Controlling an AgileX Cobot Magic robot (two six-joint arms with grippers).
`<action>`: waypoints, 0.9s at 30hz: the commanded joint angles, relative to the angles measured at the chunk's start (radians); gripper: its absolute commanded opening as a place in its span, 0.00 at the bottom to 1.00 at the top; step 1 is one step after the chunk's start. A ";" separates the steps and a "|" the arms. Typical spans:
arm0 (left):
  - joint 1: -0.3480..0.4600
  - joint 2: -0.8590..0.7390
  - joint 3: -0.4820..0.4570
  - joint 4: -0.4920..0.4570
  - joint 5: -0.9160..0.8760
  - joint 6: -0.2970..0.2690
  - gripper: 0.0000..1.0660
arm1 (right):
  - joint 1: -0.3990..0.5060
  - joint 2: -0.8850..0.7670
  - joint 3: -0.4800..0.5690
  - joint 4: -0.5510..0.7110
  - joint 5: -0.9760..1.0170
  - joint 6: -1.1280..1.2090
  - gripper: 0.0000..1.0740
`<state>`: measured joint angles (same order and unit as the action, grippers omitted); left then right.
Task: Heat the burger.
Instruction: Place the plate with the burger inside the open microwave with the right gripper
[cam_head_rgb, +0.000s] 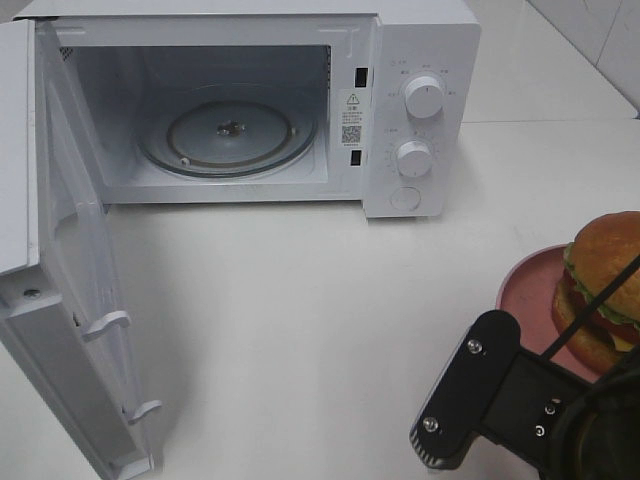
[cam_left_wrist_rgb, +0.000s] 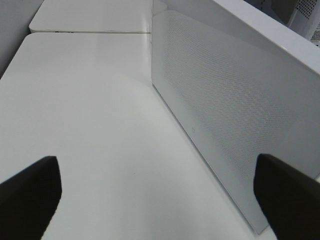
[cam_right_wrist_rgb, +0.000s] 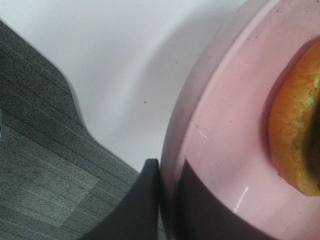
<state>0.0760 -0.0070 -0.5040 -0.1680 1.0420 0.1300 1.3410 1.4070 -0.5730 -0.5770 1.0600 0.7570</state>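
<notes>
Burger (cam_head_rgb: 606, 250): one; plate (cam_head_rgb: 521, 286): one; microwave (cam_head_rgb: 425, 50): one.

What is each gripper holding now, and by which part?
The right gripper pinches the pink plate by its rim. The left gripper is open and holds nothing.

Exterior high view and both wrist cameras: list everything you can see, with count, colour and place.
microwave: one, white, back of the table, its door swung open to the left
turntable: one, clear glass, inside the microwave
knobs: two, white, on the microwave's right panel
burger: one, golden-brown bun, on the plate
plate: one, pink, at the table's right edge
table: one, white, under everything
left end effector: one, black, open, by the door's outer face
right end effector: one, black, shut on the plate's rim
</notes>
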 joint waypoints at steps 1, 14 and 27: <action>-0.005 -0.018 -0.001 -0.006 -0.002 -0.004 0.94 | 0.025 -0.010 0.004 -0.047 0.060 -0.010 0.00; -0.005 -0.018 -0.001 -0.006 -0.002 -0.004 0.94 | 0.045 -0.010 0.004 -0.132 0.004 -0.089 0.00; -0.005 -0.018 -0.001 -0.006 -0.002 -0.004 0.94 | 0.045 -0.010 0.004 -0.243 -0.050 -0.227 0.00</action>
<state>0.0760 -0.0070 -0.5040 -0.1680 1.0420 0.1300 1.3830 1.4070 -0.5730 -0.7550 1.0040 0.5860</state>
